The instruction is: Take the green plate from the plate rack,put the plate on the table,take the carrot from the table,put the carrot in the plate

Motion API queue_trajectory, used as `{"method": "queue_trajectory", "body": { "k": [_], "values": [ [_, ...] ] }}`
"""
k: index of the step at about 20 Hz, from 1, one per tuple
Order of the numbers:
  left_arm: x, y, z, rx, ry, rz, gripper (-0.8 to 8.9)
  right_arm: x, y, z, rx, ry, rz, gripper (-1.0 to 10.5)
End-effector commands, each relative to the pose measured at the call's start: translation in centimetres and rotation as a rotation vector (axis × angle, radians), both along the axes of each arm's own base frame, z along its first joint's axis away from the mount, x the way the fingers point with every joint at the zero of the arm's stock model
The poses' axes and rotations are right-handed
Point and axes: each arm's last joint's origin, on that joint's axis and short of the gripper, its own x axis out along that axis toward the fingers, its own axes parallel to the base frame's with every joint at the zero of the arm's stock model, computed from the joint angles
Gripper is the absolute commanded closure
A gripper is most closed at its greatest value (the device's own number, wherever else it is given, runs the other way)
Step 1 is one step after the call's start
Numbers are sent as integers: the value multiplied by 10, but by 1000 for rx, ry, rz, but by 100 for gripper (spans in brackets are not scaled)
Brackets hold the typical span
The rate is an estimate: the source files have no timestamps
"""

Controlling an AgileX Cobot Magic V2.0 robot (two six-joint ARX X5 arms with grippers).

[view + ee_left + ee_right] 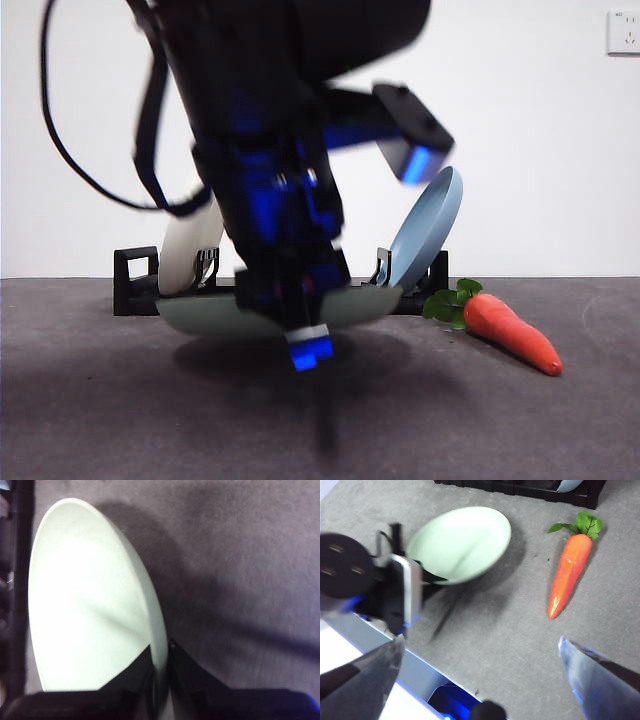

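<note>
You have the green plate (375,303) out of the plate rack (135,283) already, so the first step looks done, but the second is not finished: the left gripper (161,677) is clamped on the plate's rim, one jaw on each face, and the front view shows the plate roughly level just in front of the rack with a shadow beneath it on the table (120,410). I judge it a little above the surface, though you cannot be sure from these views whether its underside touches. The cream-white plate (185,250) and the blue plate (430,230) stand in the rack's slots behind it. The carrot (510,332) lies untouched on the table, in front of the rack's blue-plate end and apart from the green plate, leaves toward the rack. Your right gripper (480,665) hangs over the table in front of the rack with its jaws spread wide and nothing between them. Left to do: set the plate down and let go, then pick up the carrot and place it in the plate.
</note>
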Motion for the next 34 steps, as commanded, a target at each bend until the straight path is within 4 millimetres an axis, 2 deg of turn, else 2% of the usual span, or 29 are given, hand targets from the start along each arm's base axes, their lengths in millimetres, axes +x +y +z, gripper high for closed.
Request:
{"method": "queue_trajectory", "body": {
  "k": [1,5,7,8,11,16,19,24,28,30,34],
  "values": [
    [-1,-3,-15,45,12,-14,819,2,1,1,3,-2,3,287],
    [-3,-6,-17,32,24,-21,817,4,1,0,2,6,3,287],
    [-6,-4,-20,10,92,-12,805,7,1,-1,2,12,3,287],
    [-8,-3,-21,-1,140,-7,769,8,1,-2,1,19,3,287],
    [-10,-1,-23,-35,208,26,557,14,2,-4,-1,43,2,287],
    [-10,-1,-13,-73,189,40,550,24,2,-8,-3,69,2,287],
    [-11,0,20,-181,161,76,550,37,4,-9,6,57,-10,287],
    [-22,15,116,-493,153,111,552,83,7,-19,37,32,-52,289],
    [-47,55,194,-819,185,84,553,134,16,-52,-54,62,-111,289],
    [-61,78,218,-938,187,54,553,155,23,-74,-81,94,-115,289],
    [-83,116,245,-1072,162,24,553,188,41,-114,-152,104,-127,289]
  ]
}}
